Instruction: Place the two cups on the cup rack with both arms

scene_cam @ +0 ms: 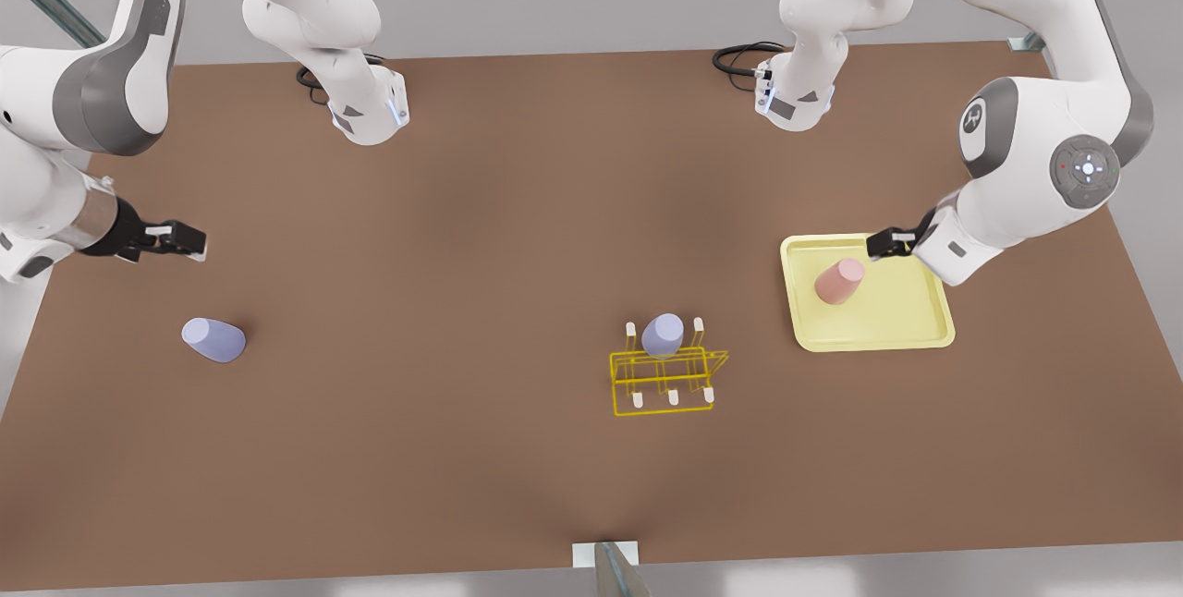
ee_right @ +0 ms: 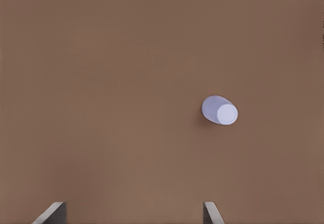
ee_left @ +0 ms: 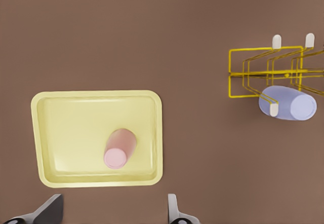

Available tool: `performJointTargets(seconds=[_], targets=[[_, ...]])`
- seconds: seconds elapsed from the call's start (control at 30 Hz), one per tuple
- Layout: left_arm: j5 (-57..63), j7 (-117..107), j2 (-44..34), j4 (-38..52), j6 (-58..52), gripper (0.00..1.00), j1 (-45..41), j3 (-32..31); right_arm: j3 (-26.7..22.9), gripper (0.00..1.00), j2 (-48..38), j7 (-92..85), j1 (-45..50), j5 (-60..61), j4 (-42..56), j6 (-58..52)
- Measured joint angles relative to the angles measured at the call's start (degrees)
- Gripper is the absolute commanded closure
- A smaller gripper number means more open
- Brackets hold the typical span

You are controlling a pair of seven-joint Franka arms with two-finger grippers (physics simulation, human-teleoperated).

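Brown table (scene_cam: 518,209), largest to smallest. Pale-yellow tray (scene_cam: 910,324) at the front view's right, pink cup (scene_cam: 839,281) standing on it bottom up. Yellow wire cup rack (scene_cam: 665,382) mid-table, white-tipped pegs, one lavender cup on rack (scene_cam: 663,335) over a back peg. Second lavender cup (scene_cam: 213,339) loose on the table at the front view's left. Left gripper (scene_cam: 885,244) over the tray edge beside the pink cup, fingers spread. Right gripper (scene_cam: 180,240) above the loose cup, fingers spread.

Front view overhead, far; wrist views downward, nearer, seemingly sharing only table (scene_cam: 518,237)
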Motion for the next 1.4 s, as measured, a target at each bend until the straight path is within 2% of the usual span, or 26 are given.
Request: performJointTargets(seconds=[0.1, 0.23, 0.33, 0.4, 0.6, 0.87, 1.4], targets=[[-0.05, -0.39, 0.00, -0.83, 1.18, 0.00, -0.17, 0.29, 0.04, 0.00, 0.93, -0.48, 0.05, -0.53, 0.18, 0.95], [-0.08, -0.47, 0.00, -21.73, 12.06, 0.00, -0.10, 3.94, 0.06, 0.00, 10.31, -1.90, -3.96, -4.46, 3.23, 2.46], [-0.09, -0.19, -0.18, -31.07, 22.65, 0.00, -0.22, 4.96, -0.04, 0.00, 16.56, -2.81, -11.02, -3.66, 4.21, 5.50], [-0.10, -0.01, -0.13, -34.19, 28.72, 0.00, -1.07, 5.23, -0.03, 0.00, 18.09, -3.33, -12.29, -3.16, 2.53, 8.41], [-0.07, 0.65, 0.57, -39.80, 41.16, 0.00, -0.91, 7.07, 0.00, 0.00, 18.09, -4.53, -13.34, -0.89, -8.22, 21.14], [-0.11, 1.66, 2.29, -43.34, 47.98, 0.00, -0.93, 7.53, 0.02, 0.00, 18.04, -5.64, -15.47, 1.51, -19.11, 36.30], [-0.24, 3.67, 2.56, -51.17, 58.16, 0.00, -0.63, 7.53, -0.81, 0.00, 21.72, -6.79, -17.33, -0.08, -23.70, 41.63]])
